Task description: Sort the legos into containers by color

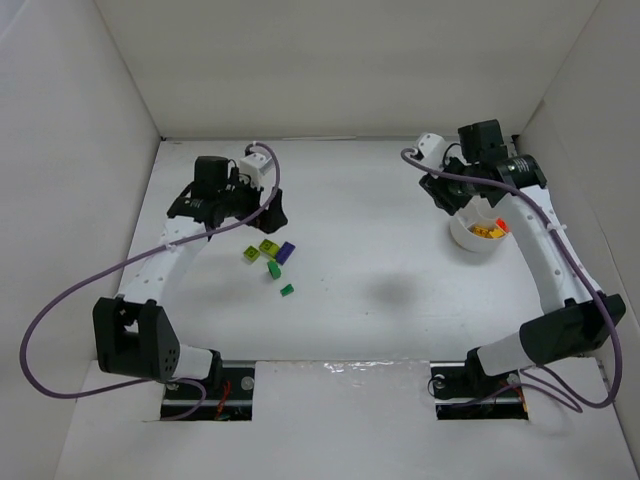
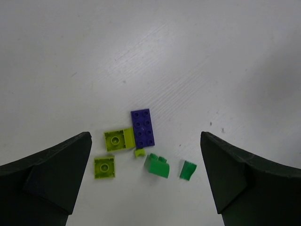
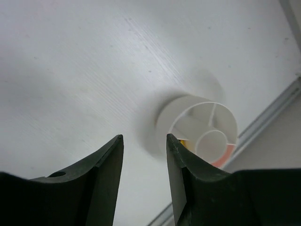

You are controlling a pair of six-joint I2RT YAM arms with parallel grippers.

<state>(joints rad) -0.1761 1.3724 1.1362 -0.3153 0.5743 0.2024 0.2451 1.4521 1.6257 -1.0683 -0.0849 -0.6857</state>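
Across the whole top view, a white table [image 1: 370, 300] with white walls. Up the left side curves the left arm [image 1: 170, 260]; up the right edge, the right arm [image 1: 555, 260].

Right of centre in the upper half, a round white bowl [image 1: 465, 241], split into wedges around a central cylinder [image 3: 212, 143]. Holds yellow and orange bits [image 1: 486, 232] and an orange-red piece [image 1: 502, 225]. Sits at lower right of the right wrist view, just past the fingertips, untouched.

Spread wide and gripping nothing, the left gripper [image 2: 145, 136], with bricks in view between its fingers. Parted only narrowly, nothing between the jaws, the right gripper [image 3: 145, 138], just beside the bowl.

Left of centre on the table, well apart from the bowl, the loose legos [image 1: 268, 254]. Low centre of the left wrist view: a purple plate [image 2: 143, 128] with eight studs, touching a lime brick [image 2: 119, 140] at its left. Below that, a lime square [image 2: 104, 167]. To the right, a dark green piece [image 2: 157, 165] and a smaller green piece [image 2: 188, 170]. Just under the plate, a tiny lime chip [image 2: 139, 152].
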